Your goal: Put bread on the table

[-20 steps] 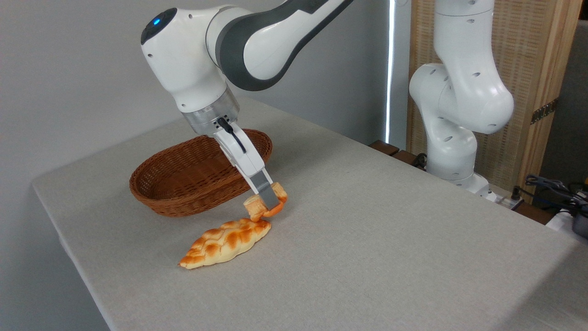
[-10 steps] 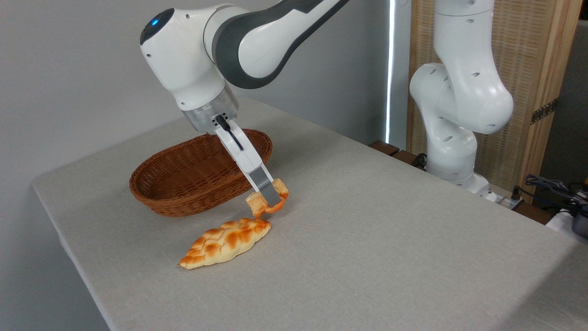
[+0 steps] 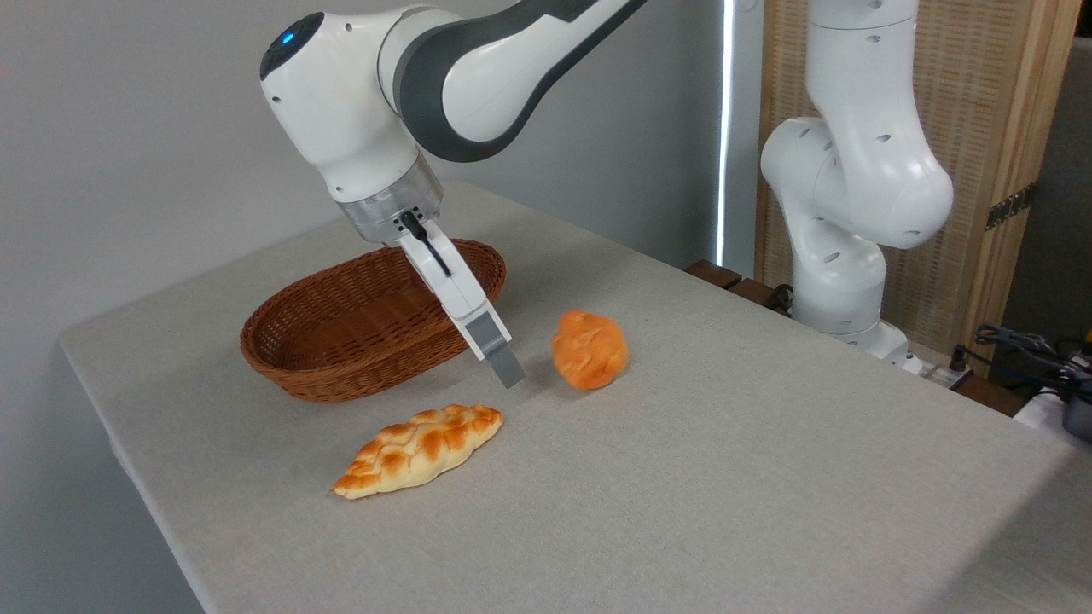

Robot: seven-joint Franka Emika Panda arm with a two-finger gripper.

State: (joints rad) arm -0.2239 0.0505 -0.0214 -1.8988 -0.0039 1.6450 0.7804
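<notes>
The bread (image 3: 589,350), a small round orange-brown bun, lies on the grey-beige table (image 3: 734,443), a little right of my gripper (image 3: 509,375). The gripper points down and to the right, its tips just above the cloth, between the wicker basket and the bun. Nothing is held in it. I see the fingers side-on, one in front of the other, so the gap between them is hidden.
A brown oval wicker basket (image 3: 341,337) stands behind and left of the gripper. A long braided golden loaf (image 3: 418,448) lies on the cloth just in front of it. The arm's base column (image 3: 853,213) rises at the table's far right edge, with cables (image 3: 1024,350) beyond.
The bun has left the gripper and now lies on the table to the right. The gripper has opened and holds nothing.
</notes>
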